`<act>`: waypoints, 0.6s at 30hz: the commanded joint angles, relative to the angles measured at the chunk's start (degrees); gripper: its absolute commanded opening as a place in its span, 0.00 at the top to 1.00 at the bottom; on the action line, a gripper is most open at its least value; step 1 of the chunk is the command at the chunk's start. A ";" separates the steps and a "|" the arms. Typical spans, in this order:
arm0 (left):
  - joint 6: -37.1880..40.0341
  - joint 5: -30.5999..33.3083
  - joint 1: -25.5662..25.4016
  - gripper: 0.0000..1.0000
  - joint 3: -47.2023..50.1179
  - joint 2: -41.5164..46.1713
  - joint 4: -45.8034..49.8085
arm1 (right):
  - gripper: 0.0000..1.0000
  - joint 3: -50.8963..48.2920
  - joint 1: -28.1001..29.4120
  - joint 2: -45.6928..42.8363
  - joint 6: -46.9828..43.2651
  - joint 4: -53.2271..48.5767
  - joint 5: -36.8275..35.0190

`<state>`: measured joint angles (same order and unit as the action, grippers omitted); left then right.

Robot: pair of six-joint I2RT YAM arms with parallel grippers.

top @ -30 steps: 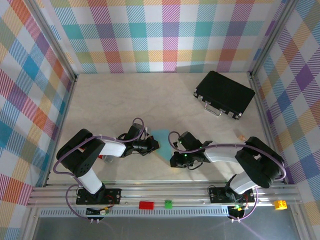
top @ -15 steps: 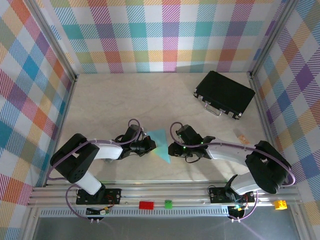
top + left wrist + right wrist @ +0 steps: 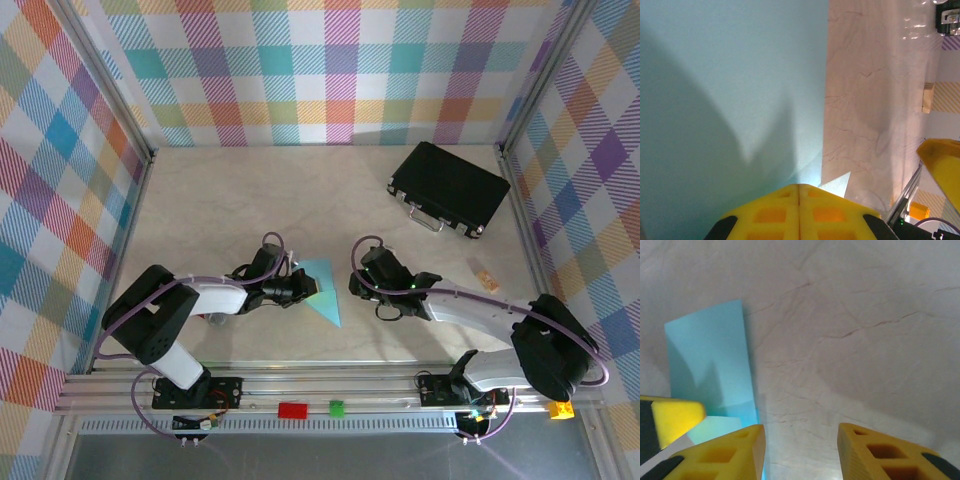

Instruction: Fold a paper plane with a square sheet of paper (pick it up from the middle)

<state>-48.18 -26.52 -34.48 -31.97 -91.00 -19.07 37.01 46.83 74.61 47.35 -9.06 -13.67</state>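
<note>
Lengthwise, the paper (image 3: 327,295) tapers toward the near edge

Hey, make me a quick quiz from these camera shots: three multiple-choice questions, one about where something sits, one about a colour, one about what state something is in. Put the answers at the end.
1. Where on the table does the black case lie?
A. the near left corner
B. the far right part
C. dead centre

2. What colour is the folded paper?
A. light blue
B. red
C. yellow

3. How does the right gripper stand?
A. shut on the folded paper
B. shut on the black case
C. open, with nothing between its fingers

Answers:
1 B: the top view shows the case near the back wall on the right side.
2 A: the paper is pale cyan in all three views.
3 C: in the right wrist view bare table shows between its spread yellow fingers, and the paper lies off to the left.
</note>
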 commanded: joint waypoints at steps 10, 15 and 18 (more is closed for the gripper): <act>7.73 4.59 1.84 0.83 -3.59 12.25 20.46 | 0.47 -4.03 -1.91 -2.18 0.37 4.47 4.66; 10.65 6.47 3.17 0.75 -3.79 16.15 22.04 | 0.47 -1.80 -2.94 3.25 -2.71 8.31 8.91; 10.94 7.23 4.53 0.74 -5.78 15.61 23.55 | 0.48 2.40 -5.94 7.12 -5.74 6.50 14.57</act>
<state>-39.35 -21.10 -31.22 -35.38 -75.53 1.23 35.44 43.00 79.40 45.36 -4.16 -4.86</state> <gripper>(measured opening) 0.259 0.519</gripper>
